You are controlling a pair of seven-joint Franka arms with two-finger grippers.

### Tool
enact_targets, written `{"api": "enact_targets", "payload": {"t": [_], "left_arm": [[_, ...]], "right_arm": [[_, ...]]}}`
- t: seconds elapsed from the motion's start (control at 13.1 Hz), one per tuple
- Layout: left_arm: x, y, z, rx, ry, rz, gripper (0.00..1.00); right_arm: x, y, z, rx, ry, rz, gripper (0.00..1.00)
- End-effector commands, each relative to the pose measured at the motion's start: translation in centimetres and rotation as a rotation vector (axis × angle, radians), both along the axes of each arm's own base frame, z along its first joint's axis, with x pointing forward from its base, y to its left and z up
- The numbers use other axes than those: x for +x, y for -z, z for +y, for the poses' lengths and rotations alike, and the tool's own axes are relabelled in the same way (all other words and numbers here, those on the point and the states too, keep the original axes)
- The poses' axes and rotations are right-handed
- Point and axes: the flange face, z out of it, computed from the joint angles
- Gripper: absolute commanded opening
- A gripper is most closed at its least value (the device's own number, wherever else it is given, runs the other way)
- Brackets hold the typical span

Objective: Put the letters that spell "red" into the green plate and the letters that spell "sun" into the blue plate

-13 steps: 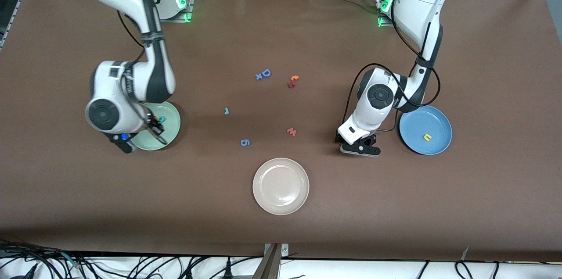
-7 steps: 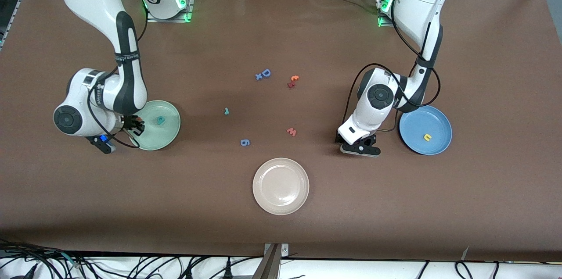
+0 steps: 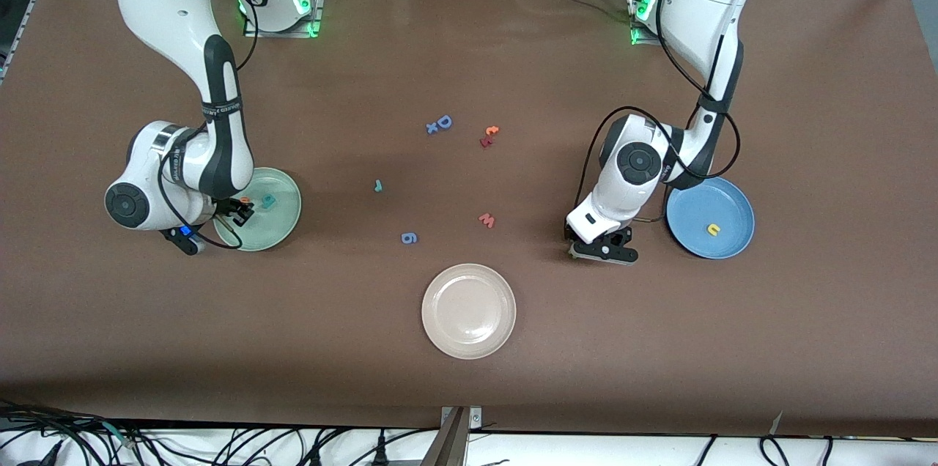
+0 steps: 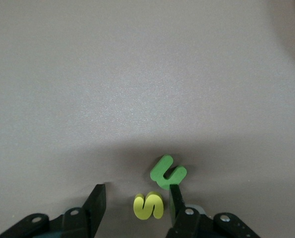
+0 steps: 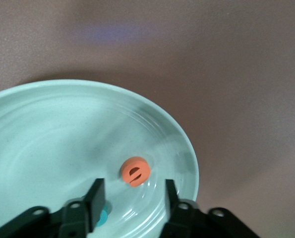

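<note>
The right gripper (image 5: 132,191) hangs apart over the green plate (image 3: 282,220), the orange "e" (image 5: 135,171) lying loose inside. The left gripper (image 4: 135,201), apart, straddles the yellow "s" (image 4: 148,206) beside the blue plate (image 3: 733,195); closing may nudge the touching green letter (image 4: 168,172).

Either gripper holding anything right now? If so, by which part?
Nothing is held. The right gripper is open over the green plate, the orange "e" lying loose on it. The left gripper stands open around the yellow "s" on the table, not clamping it.
</note>
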Motion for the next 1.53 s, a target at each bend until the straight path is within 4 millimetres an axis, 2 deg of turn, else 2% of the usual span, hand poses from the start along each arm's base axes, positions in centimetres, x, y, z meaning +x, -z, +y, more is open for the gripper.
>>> {"api": "enact_targets", "payload": {"t": [0.0, 0.15, 0.46, 0.54, 0.69, 0.84, 1.07, 1.22, 1.3, 1.38, 1.45], "left_arm": [[0.2, -0.8, 0.2, -0.005, 0.018, 0.015, 0.61], [-0.1, -1.0, 0.2, -0.003, 0.019, 0.027, 0.61], [-0.9, -1.0, -0.3, -0.002, 0.028, 0.059, 0.62], [-1.2, -0.9, -0.7, -0.013, 0.025, 0.065, 0.62], [-1.1, -0.4, -0.7, -0.012, 0.020, 0.071, 0.61], [-1.0, 0.1, -0.8, -0.012, 0.021, 0.071, 0.61], [-1.0, 0.2, -0.8, -0.013, 0.018, 0.069, 0.61], [-0.9, 0.6, -0.6, -0.011, 0.011, 0.071, 0.61], [-1.0, 0.8, -0.6, -0.009, 0.011, 0.074, 0.61], [-1.0, 0.9, -0.7, -0.008, 0.014, 0.072, 0.61], [-1.0, 0.8, -0.7, -0.009, 0.014, 0.071, 0.60]], "right_arm": [[0.2, -1.7, 1.2, 0.051, -0.019, -0.005, 1.00], [0.6, -4.5, 3.6, 0.094, -0.054, -0.004, 1.00], [0.1, -8.8, 10.9, 0.174, -0.249, -0.045, 1.00], [-0.4, -9.2, 13.6, 0.187, -0.314, -0.048, 1.00], [-0.9, -10.0, 16.3, 0.208, -0.386, -0.070, 1.00], [-1.8, -10.5, 20.4, 0.236, -0.473, -0.105, 1.00], [-3.6, -9.7, 25.7, 0.225, -0.564, -0.181, 1.00], [-5.1, -7.7, 28.3, 0.195, -0.597, -0.232, 0.99], [-5.9, -6.5, 28.9, 0.176, -0.601, -0.250, 0.99], [-6.4, -5.4, 28.8, 0.163, -0.602, -0.257, 0.98], [-6.9, -4.6, 29.1, 0.162, -0.610, -0.258, 0.89]]}}
